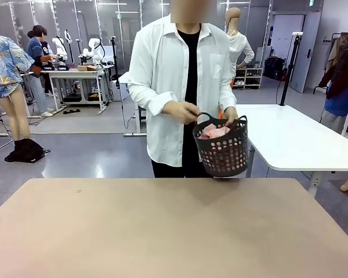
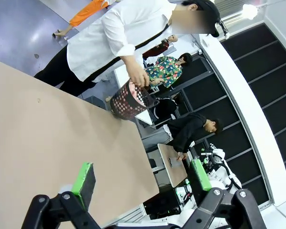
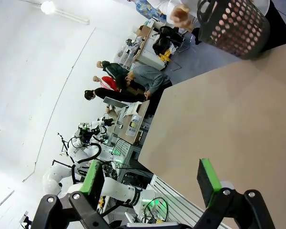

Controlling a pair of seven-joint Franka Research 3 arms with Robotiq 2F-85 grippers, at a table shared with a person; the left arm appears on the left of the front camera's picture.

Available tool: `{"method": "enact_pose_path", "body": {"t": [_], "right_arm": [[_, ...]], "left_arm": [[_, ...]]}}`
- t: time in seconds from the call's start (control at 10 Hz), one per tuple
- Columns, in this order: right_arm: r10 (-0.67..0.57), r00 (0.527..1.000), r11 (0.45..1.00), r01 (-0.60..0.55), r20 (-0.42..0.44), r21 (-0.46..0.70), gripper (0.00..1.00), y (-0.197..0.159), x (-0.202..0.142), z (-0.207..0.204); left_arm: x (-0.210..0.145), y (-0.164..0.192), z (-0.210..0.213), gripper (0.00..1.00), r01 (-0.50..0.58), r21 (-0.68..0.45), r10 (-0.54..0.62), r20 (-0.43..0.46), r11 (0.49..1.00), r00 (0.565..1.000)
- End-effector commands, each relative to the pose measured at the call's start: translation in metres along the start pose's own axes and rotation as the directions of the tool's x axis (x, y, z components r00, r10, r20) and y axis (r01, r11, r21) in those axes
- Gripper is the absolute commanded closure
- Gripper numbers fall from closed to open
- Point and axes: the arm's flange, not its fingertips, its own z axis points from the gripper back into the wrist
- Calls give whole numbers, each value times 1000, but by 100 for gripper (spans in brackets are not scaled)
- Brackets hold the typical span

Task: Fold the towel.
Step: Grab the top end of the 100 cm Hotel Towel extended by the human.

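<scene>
The pink towel (image 1: 215, 132) lies bunched inside a dark perforated basket (image 1: 223, 152) that the person in a white shirt holds by both handles above the table's far edge. That basket (image 2: 129, 100) hangs from the person's hand in the left wrist view, and the basket (image 3: 234, 25) sits at the top in the right wrist view. My left gripper (image 2: 142, 180) is open over the brown tabletop (image 2: 47, 138) with nothing between its green pads. My right gripper (image 3: 153, 177) is open too, over the table's edge.
The brown table (image 1: 162, 231) spreads bare in front of the person. A white table (image 1: 290, 139) stands behind at the right. Other people work at benches farther back.
</scene>
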Motion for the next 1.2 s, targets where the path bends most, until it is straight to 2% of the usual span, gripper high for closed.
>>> {"method": "enact_pose_path", "body": {"t": [0.0,1.1], "right_arm": [[17,1000,1000,-17,9,10,0,0,1,0],[17,1000,1000,-17,9,10,0,0,1,0]], "left_arm": [[3,-1,1,0,19,-19,-19,7,1000,1000],[3,-1,1,0,19,-19,-19,7,1000,1000]]}}
